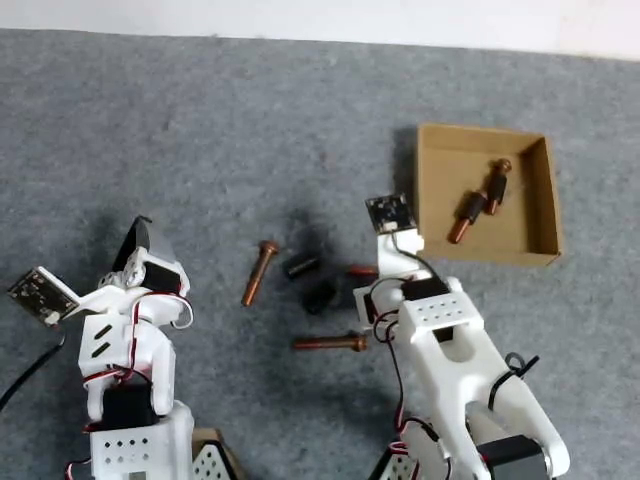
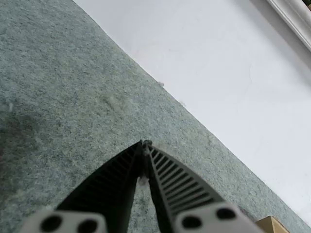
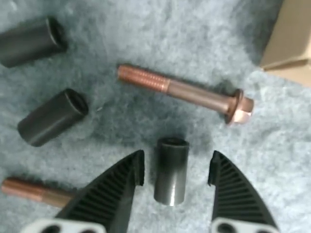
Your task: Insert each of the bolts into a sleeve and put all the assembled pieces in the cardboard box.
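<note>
My right gripper (image 3: 176, 162) hangs open over the mat (image 1: 200, 120), with a sleeve (image 3: 171, 170) lying between its fingers and touching neither. Just beyond lies a bolt (image 3: 189, 92), with two more sleeves (image 3: 53, 116) near it. A second bolt (image 3: 29, 189) is cut off and partly behind a finger. Farther off, the box (image 1: 545, 200) holds two assembled pieces (image 1: 467, 215). My left gripper (image 2: 145, 150) is closed on nothing, well apart.

High camera looks down; right wrist camera, close, shares the loose sleeves (image 1: 302, 266).
</note>
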